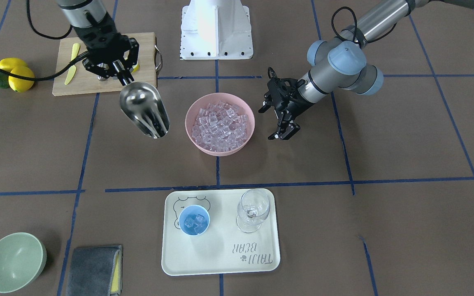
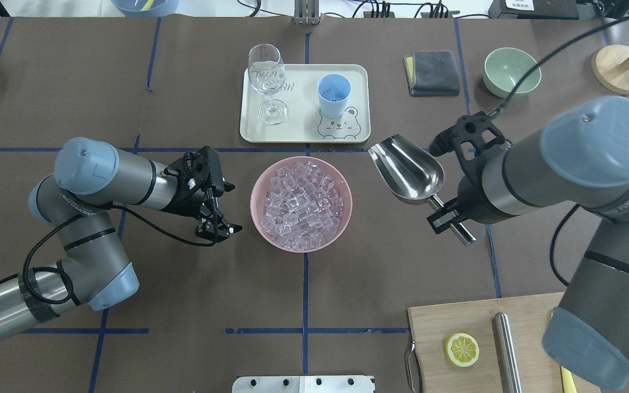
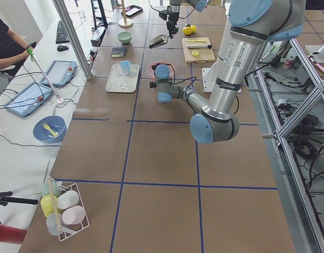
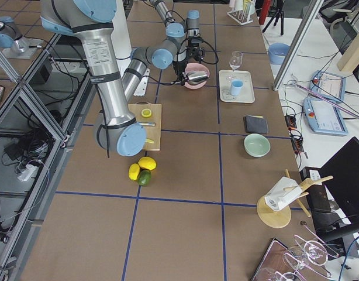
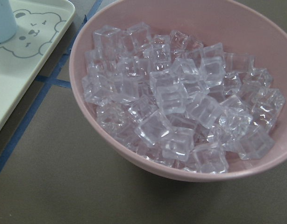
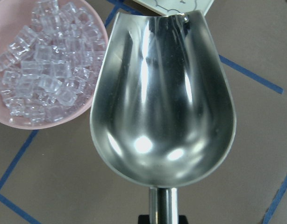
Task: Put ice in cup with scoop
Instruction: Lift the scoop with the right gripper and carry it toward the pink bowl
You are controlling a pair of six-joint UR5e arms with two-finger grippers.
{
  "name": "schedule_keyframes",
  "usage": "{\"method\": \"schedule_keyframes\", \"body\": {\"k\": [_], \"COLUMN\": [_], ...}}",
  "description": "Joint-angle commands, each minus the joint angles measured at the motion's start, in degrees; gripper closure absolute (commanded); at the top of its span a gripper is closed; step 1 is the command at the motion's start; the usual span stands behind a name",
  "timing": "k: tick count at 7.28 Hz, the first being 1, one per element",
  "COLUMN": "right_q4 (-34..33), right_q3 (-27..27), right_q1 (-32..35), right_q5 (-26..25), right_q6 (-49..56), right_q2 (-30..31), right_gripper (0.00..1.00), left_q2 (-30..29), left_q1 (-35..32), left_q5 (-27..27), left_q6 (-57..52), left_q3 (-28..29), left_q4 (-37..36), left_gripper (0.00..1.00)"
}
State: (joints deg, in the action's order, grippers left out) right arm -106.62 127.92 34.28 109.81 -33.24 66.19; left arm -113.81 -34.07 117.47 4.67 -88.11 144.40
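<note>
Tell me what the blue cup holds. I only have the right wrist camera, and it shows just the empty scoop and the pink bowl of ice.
Observer: The cup holds a few ice cubes and stands upright on the tray.
Operator: Report the left claw.
Observer: The left claw is open and empty. It hangs beside the pink bowl, on the side away from the scoop.
Operator: Name whatever else is on that tray.
Observer: A clear wine glass stands upright there, apart from the cup. I see no ice in it.
</note>
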Motion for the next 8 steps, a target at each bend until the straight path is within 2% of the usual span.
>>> {"method": "schedule_keyframes", "body": {"k": [1,4,6,8], "right_q4": [-10.79,-10.62,-6.78,-10.78], "right_q3": [-1.53,-1.8,-1.54,-3.11], "right_q1": [-1.75,-3.08,-3.08,-3.43], "right_q5": [-1.97,-0.4,1.36,0.76], "right_q6": [5.01,1.69,0.9,1.68], "right_q2": [-8.78,-9.85,-9.76,-10.29], "right_gripper": [1.0,1.0,1.0,1.0], "left_q2": [-0.01,-0.18,-0.09,-0.1], "left_q1": [0.06,0.23,0.23,0.23], "left_q5": [-0.05,-0.05,-0.05,-0.05], "left_q6": [-0.01,0.08,0.08,0.08], "left_q3": [0.04,0.04,0.04,0.13], "left_q4": [0.0,0.0,0.0,0.0], "left_gripper": [0.0,0.0,0.0,0.0]}}
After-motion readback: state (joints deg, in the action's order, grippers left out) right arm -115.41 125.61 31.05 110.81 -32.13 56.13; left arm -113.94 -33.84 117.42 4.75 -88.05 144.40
